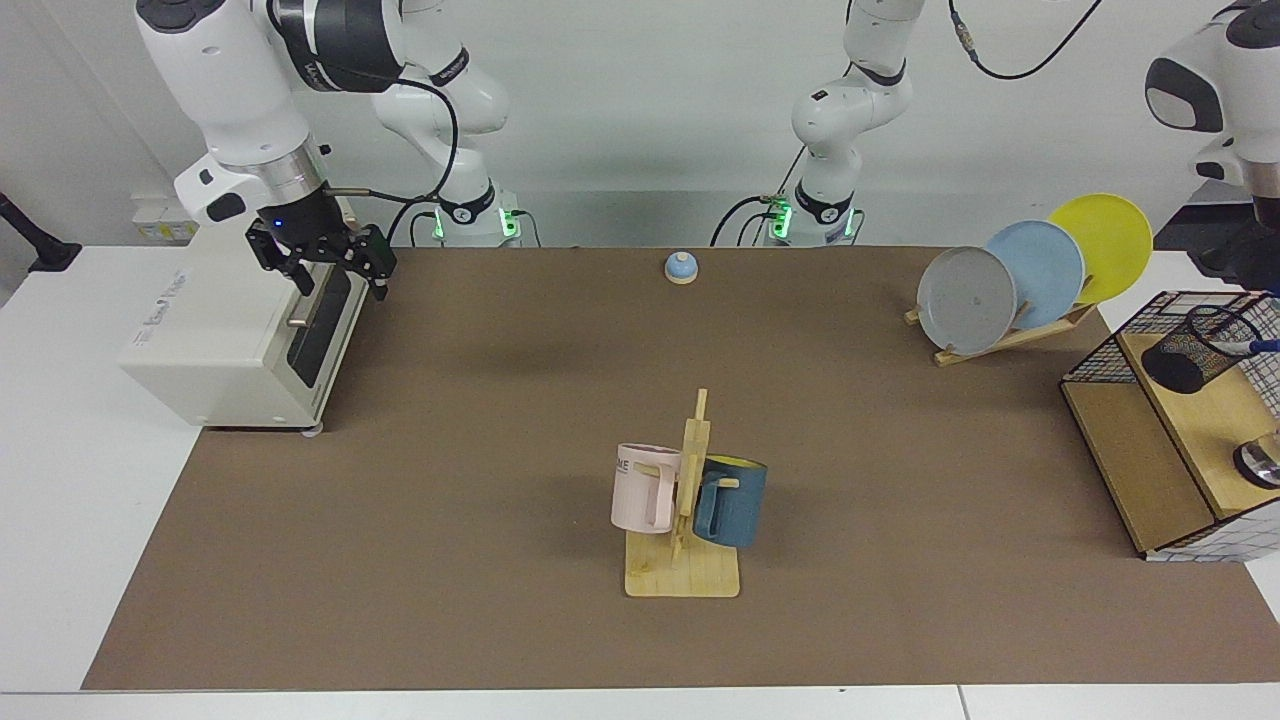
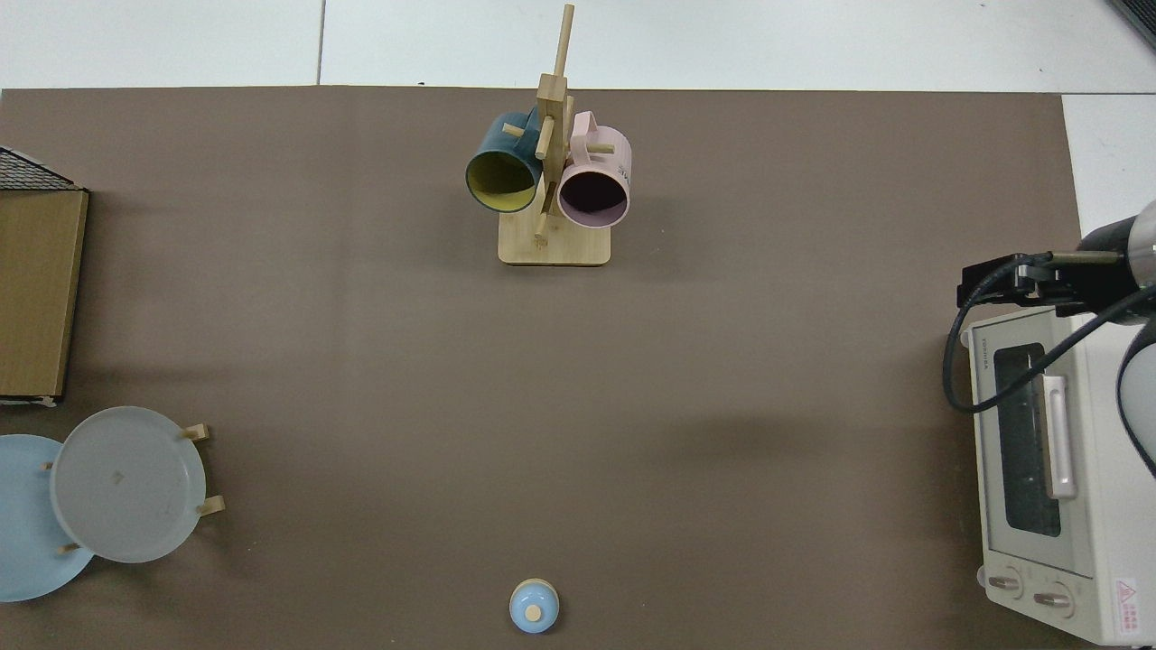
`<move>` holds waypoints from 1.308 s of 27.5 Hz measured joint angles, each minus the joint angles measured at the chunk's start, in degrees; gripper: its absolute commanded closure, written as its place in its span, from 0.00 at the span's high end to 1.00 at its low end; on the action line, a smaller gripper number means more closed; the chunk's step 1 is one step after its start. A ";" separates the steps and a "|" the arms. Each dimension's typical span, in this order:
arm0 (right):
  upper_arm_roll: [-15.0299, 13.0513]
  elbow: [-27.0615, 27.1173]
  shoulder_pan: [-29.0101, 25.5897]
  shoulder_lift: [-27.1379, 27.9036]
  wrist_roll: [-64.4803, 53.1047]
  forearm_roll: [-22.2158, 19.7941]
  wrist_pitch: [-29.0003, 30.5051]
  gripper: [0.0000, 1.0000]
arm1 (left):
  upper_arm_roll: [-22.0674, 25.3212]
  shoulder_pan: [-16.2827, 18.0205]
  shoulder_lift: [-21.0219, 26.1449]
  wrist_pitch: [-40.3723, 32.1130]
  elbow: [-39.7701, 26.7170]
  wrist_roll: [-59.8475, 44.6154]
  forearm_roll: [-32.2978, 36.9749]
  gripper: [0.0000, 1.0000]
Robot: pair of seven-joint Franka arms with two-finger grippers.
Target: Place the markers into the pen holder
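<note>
A mug rack (image 1: 683, 520) stands nearest, its pink mug (image 1: 645, 487) lettered "ME". Facing view alone shows the marker (image 1: 1252, 343) in the holder (image 1: 1197, 349), inside a wire basket (image 1: 1100, 352). Right end effector (image 1: 335, 272), released, waits at the toaster oven (image 1: 235, 335). Left end effector: cannot tell.

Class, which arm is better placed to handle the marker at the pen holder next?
Left. Its hand hangs just above the pen holder, where the marker pokes out; the right hand waits far off by the toaster oven.
</note>
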 measured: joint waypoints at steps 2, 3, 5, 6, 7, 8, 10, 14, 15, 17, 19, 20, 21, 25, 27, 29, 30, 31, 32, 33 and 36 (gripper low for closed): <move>0.00 0.00 0.00 0.00 0.00 0.00 0.00 1.00 | -0.91 -0.02 -0.56 -1.71 1.18 -2.24 -3.13 1.00; 0.00 0.00 0.00 0.00 0.00 0.00 0.00 1.00 | -1.41 -0.04 -0.91 -2.75 1.73 -4.07 -4.62 1.00; 0.00 0.00 0.00 0.00 0.00 0.00 0.00 1.00 | -2.39 -0.07 -1.63 -4.96 2.30 -8.76 -6.74 1.00; 0.00 0.00 0.00 0.00 0.00 0.00 0.00 1.00 | -2.89 -0.08 -1.89 -6.00 2.40 -11.49 -7.55 1.00; 0.00 0.00 0.00 0.00 0.00 0.00 0.00 1.00 | -3.45 -0.09 -2.07 -7.06 2.43 -14.51 -8.32 1.00; 0.00 0.00 0.00 0.00 0.00 0.00 0.00 1.00 | -4.01 -0.10 -2.18 -8.07 2.43 -17.41 -9.05 1.00; 0.01 0.00 0.00 0.00 0.00 0.00 0.00 1.00 | -5.28 -0.14 -2.22 -10.17 2.42 -23.55 -10.71 1.00; 0.07 0.00 0.03 0.00 0.00 0.00 0.00 1.00 | -8.28 -0.25 -2.22 -14.43 2.42 -36.92 -13.85 1.00; 0.10 0.00 0.03 0.00 0.00 0.00 0.00 1.00 | -9.06 -0.28 -2.22 -15.49 2.42 -40.37 -14.51 1.00; 0.13 0.00 0.03 0.00 0.00 0.00 0.00 1.00 | -10.78 -0.40 -2.22 -17.59 2.42 -47.81 -15.79 1.00; 0.13 0.00 0.03 0.00 0.00 0.00 0.00 1.00 | -12.44 -0.60 -2.24 -19.57 2.42 -55.55 -17.18 1.00; 0.13 0.00 0.03 0.00 0.00 0.00 0.00 1.00 | -13.27 -0.66 -2.25 -20.58 2.42 -59.68 -18.07 1.00; 0.13 0.00 0.03 0.00 0.00 0.00 0.00 1.00 | -13.99 -0.69 -2.27 -21.38 2.42 -63.37 -19.03 1.00; 0.13 0.00 0.03 0.00 0.00 0.00 0.00 1.00 | -16.29 -0.72 -2.45 -23.93 2.42 -77.60 -22.49 1.00; 0.13 0.00 0.03 0.00 0.00 0.00 0.00 1.00 | -17.17 -0.72 -2.58 -25.02 2.42 -84.11 -24.01 1.00; 0.13 0.01 0.03 0.00 0.00 0.00 0.00 1.00 | -17.76 -0.72 -2.68 -25.75 2.42 -89.54 -25.77 1.00; 0.13 0.01 0.03 0.00 0.00 0.00 0.00 1.00 | -17.99 -0.72 -2.73 -25.96 2.42 -92.15 -26.78 1.00; 0.13 0.01 0.03 0.00 0.00 0.00 0.00 1.00 | -18.14 -0.72 -2.76 -26.11 2.42 -94.56 -27.76 1.00; 0.13 0.01 0.03 0.00 0.00 0.00 0.00 1.00 | -18.25 -0.72 -2.78 -26.29 2.42 -96.59 -28.55 1.00; 0.13 0.01 0.03 0.00 0.00 0.00 0.00 1.00 | -18.33 -0.72 -2.81 -26.58 2.42 -98.31 -29.14 1.00; 0.13 0.01 0.03 0.00 0.00 0.00 0.00 1.00 | -18.50 -0.72 -2.89 -27.51 2.42 -103.09 -30.32 1.00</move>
